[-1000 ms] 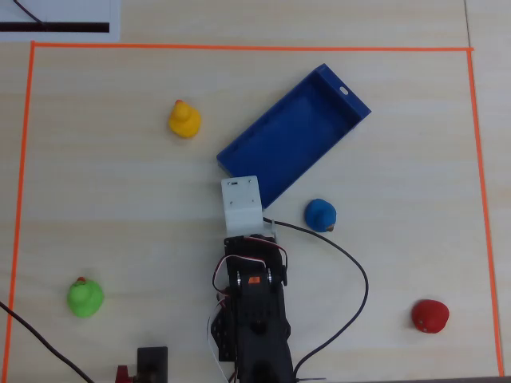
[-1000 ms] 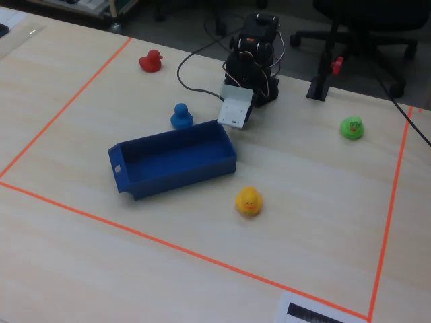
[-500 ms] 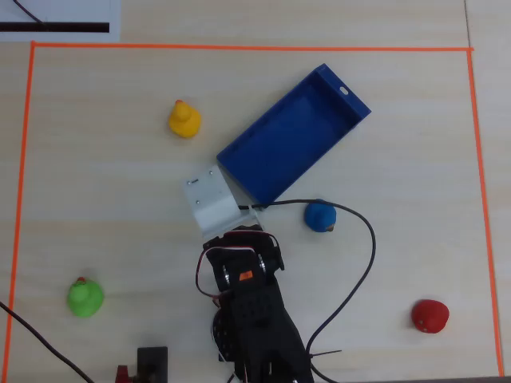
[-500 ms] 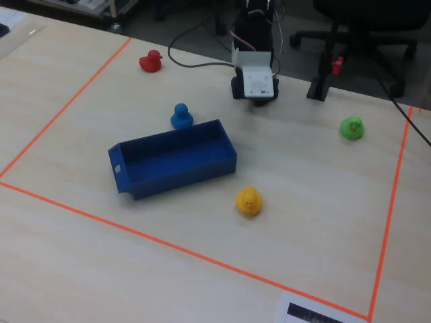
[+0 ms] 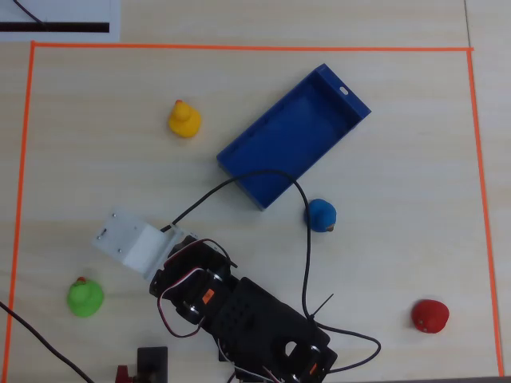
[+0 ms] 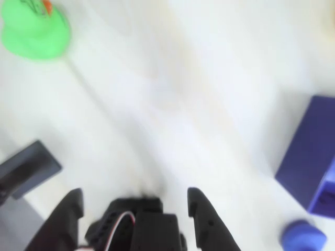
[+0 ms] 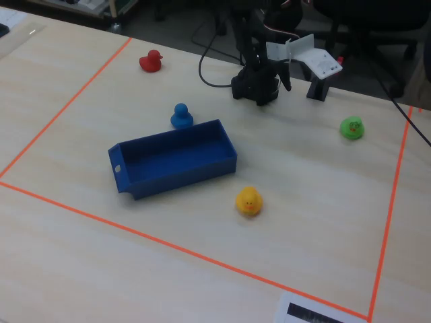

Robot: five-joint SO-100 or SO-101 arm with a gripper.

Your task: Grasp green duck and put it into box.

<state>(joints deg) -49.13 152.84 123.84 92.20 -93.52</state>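
Our tool (image 6: 135,201): prongs spread apart, nothing held, aimed across the bench (image 6: 172,94) toward the green duck (image 6: 35,29), likely lining up the grasp. Duck sits alone near the orange tape (image 5: 16,199). Box (image 5: 291,137) well apart, empty, ready for the drop.

The tabletop (image 5: 96,183) looks like pale wood laminate, smooth with a faint straight grain and a soft matt sheen. Thin orange tape (image 5: 239,47) lies flat on it. The box (image 5: 291,136) is smooth blue plastic with a slight gloss on its walls. The green duck (image 5: 84,297), yellow duck (image 5: 184,120), blue duck (image 5: 321,215) and red duck (image 5: 429,316) look like soft, smooth rubber, mildly shiny. The gripper (image 6: 136,206) is matt black plastic; a white plastic housing (image 5: 128,242) sits above it.
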